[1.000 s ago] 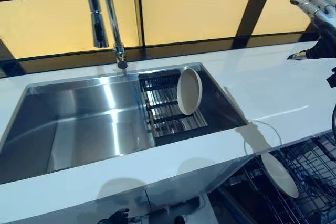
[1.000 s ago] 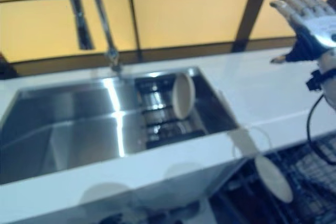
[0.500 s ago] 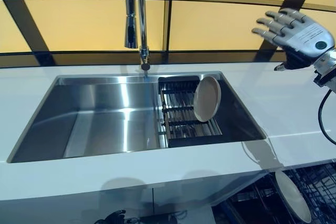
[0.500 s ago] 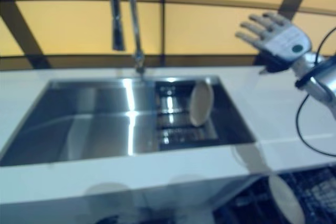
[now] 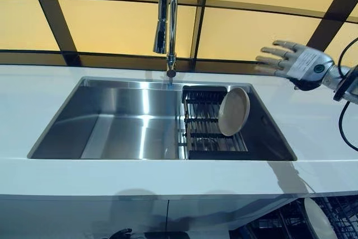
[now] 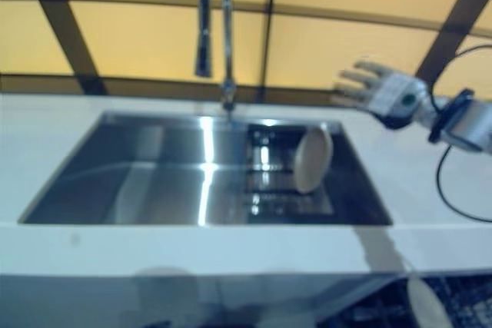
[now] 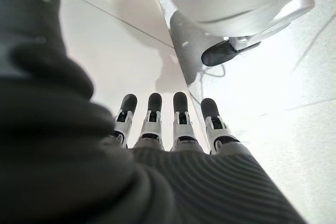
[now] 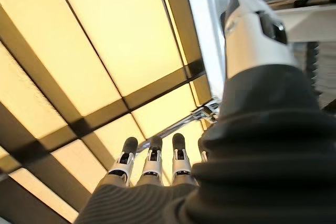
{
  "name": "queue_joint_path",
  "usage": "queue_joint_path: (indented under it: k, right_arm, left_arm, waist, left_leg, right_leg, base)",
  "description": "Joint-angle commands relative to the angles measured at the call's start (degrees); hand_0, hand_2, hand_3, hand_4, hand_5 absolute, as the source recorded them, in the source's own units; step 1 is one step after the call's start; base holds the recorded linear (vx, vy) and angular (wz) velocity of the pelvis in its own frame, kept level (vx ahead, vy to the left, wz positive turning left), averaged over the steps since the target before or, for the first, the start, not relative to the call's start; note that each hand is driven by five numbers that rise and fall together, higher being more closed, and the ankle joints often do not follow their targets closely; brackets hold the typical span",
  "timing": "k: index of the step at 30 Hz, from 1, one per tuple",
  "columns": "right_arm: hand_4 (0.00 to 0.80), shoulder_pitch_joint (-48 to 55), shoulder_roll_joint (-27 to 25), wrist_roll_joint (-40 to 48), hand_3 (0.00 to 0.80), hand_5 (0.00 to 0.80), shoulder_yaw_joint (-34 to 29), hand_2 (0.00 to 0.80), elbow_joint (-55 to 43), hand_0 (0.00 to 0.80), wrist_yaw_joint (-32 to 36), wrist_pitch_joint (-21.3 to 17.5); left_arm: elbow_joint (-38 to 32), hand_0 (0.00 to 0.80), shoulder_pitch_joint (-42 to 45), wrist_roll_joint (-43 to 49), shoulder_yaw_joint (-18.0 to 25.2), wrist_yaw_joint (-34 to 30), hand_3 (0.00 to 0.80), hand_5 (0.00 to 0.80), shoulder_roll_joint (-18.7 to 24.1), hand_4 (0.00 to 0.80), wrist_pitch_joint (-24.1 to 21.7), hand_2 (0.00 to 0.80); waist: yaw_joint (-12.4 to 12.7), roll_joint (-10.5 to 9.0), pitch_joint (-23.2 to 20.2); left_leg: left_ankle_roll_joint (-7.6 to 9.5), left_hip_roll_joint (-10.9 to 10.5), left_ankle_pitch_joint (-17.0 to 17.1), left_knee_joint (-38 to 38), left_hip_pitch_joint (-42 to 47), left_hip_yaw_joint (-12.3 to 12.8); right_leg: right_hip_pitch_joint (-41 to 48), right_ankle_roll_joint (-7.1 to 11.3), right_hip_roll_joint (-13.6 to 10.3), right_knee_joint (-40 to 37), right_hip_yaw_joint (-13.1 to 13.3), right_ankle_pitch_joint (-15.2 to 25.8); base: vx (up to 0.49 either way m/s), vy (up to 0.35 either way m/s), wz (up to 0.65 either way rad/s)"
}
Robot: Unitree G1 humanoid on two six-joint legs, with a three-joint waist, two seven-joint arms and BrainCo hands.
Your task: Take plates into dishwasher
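Note:
A cream plate (image 5: 234,111) stands on edge in the black dish rack (image 5: 208,130) at the right end of the steel sink (image 5: 128,118). A second cream plate (image 5: 316,221) stands in the dishwasher rack (image 5: 335,216) below the counter at the lower right. My right hand (image 5: 295,62) is open and empty, fingers spread, held above the counter behind and to the right of the sink plate. In its own wrist view its fingers (image 8: 152,162) are straight against the yellow wall. My left hand (image 7: 173,129) hangs low with straight fingers, holding nothing.
A tall chrome faucet (image 5: 169,20) rises behind the sink's middle. White counter (image 5: 324,132) surrounds the sink. Yellow wall panels with dark strips (image 5: 112,23) stand behind. The open dishwasher sits under the counter's right end.
The camera has swung left, shifting the whole scene right. My right hand has come down and in toward the sink plate, still open.

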Motion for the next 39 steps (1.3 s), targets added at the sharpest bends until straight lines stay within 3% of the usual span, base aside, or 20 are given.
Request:
queue_joint_path:
  k: [1, 5, 11, 39]
  right_arm:
    - [0.000, -8.7, -3.7, -4.8, 0.000, 0.000, 4.2, 0.000, 4.6, 0.000, -5.2, -0.1]
    - [0.000, -10.5, -4.3, -8.8, 0.000, 0.000, 6.9, 0.000, 5.7, 0.000, -8.3, -1.0]
    - [0.000, -11.0, -4.5, -7.1, 0.000, 0.000, 8.6, 0.000, 6.4, 0.000, -7.8, 0.1]
    - [0.000, -2.8, 1.0, -3.1, 0.000, 0.000, 3.8, 0.000, 10.9, 0.000, -5.5, -1.8]
  left_arm:
    - [-0.6, 0.000, -0.8, -1.1, -1.4, -0.2, 0.000, 0.000, 3.0, 0.000, -0.9, 0.000]
    - [-1.1, 0.000, -0.5, -1.6, -1.2, -0.3, 0.000, 0.000, 3.1, 0.000, -0.8, 0.000]
    - [-0.8, 0.000, 0.1, -1.9, -1.0, -0.2, 0.000, 0.000, 3.2, 0.000, -1.4, 0.000]
    - [-0.1, 0.000, 0.3, -2.3, -1.4, -0.3, 0.000, 0.000, 2.7, 0.000, -2.0, 0.000]
  waist:
    - [3.2, -3.32, -0.6]
    - [3.6, -3.65, -0.4]
    - [4.1, -3.89, -0.3]
    - [4.8, -2.96, 0.8]
  left_leg:
    - [0.63, -0.3, -6.2, 0.1, 1.4, 0.0]
    - [0.52, -0.3, -6.1, 0.1, 1.2, -0.5]
    - [0.42, -0.3, -5.9, 0.1, 1.0, -1.0]
    - [0.55, -0.1, -6.2, 0.1, 1.9, -1.7]
  right_leg:
    - [3.1, 1.05, 1.8, 0.2, 0.1, -6.4]
    - [3.2, 0.87, 1.8, 0.2, -0.5, -6.6]
    - [3.2, 0.83, 1.9, 0.2, -1.0, -6.8]
    - [3.9, 0.54, 1.8, 0.7, -1.6, -7.5]
  base:
    - [0.020, -0.011, 0.09]
    - [0.022, -0.010, 0.11]
    - [0.018, -0.008, 0.08]
    - [0.001, -0.002, 0.01]
